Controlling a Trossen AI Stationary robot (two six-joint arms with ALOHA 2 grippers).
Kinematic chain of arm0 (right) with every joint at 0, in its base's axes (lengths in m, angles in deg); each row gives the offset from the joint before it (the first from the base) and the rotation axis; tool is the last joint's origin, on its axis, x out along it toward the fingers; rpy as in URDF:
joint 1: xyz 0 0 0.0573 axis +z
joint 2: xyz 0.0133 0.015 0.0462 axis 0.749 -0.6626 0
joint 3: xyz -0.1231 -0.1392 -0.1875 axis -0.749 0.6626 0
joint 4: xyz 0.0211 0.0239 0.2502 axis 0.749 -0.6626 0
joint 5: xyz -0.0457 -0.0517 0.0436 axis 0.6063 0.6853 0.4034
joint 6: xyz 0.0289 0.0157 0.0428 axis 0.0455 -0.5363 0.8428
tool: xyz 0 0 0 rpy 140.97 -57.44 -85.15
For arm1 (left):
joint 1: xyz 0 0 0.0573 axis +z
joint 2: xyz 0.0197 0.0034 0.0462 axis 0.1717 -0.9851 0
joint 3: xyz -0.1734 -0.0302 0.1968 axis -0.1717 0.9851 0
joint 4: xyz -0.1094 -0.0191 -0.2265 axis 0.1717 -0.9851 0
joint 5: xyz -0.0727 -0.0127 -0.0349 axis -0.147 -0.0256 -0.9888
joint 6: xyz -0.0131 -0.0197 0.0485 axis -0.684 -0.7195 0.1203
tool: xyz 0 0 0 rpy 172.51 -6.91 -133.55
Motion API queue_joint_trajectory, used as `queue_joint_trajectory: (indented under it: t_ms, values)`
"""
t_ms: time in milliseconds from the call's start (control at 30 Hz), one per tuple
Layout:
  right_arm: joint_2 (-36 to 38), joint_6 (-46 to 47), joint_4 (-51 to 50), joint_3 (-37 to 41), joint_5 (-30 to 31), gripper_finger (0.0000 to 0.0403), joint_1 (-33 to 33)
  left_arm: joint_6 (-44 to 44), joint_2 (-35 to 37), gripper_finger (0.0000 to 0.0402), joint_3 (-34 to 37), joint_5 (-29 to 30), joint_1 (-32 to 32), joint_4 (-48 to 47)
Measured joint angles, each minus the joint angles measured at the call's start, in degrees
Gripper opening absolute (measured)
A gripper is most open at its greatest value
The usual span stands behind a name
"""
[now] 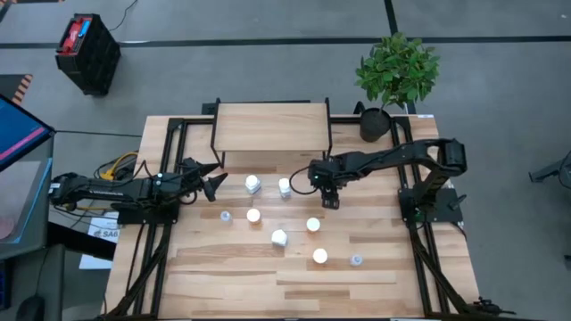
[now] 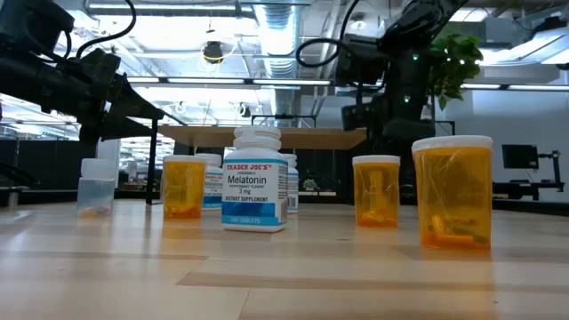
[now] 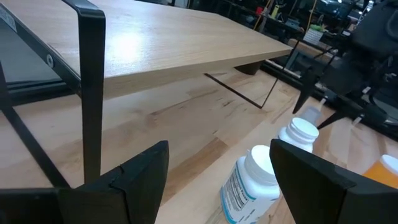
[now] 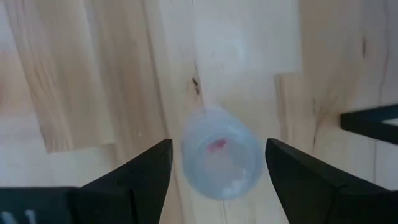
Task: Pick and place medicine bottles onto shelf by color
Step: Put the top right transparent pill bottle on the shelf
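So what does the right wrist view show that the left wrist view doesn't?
Only the right wrist view shows a clear bluish bottle seen from above, standing on the table between the open right gripper. Only the left wrist view shows the shelf's board, two white bottles and the open, empty left gripper. Both show the slatted wooden tabletop.

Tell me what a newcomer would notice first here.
The scatter of medicine bottles on the table, led in the low view by a white Melatonin bottle among orange ones. Behind them the shelf stands bare. The right hand, open, points down over a clear bluish bottle; the left hand, open, faces the shelf.
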Motion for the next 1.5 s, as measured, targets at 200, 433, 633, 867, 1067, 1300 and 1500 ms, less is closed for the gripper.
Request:
queue_joint_trajectory:
  t_ms: [200, 433, 633, 867, 1067, 1300, 1500]
  values:
    - [-0.41, 0.17, 0.86, -0.02, 0.14, 0.0281, -0.09, -0.01, 0.00, 0.0267, -0.01, 0.00, 0.00, 0.00]
    - [-0.24, 0.17, 1.04, -0.02, 0.14, 0.0281, -0.18, 0.00, 0.00, 0.0267, 0.00, -0.02, -0.01, 0.00]
    - [-0.21, -0.24, 0.80, -0.52, 0.12, 0.0269, -0.18, 0.00, 0.00, 0.0267, 0.00, -0.02, -0.02, 0.00]
    - [-0.16, -0.29, 0.56, -0.52, 0.12, 0.0179, -0.18, 0.00, 0.00, 0.0267, -0.02, -0.03, -0.02, -0.01]
    - [-0.02, -0.27, 0.37, -0.78, -0.30, 0.0138, -0.07, 0.00, 0.00, 0.0267, -0.02, -0.05, -0.02, -0.01]
    - [-0.17, -0.26, -5.07, -7.21, -0.47, 0.0152, 1.58, 0.00, 0.00, 0.0267, -0.02, -0.06, 0.00, -0.02]
    - [-0.17, -3.59, -10.75, -18.04, -0.47, 0.0141, 3.88, 0.00, 0.00, 0.0267, -0.02, -0.05, 0.00, -0.02]
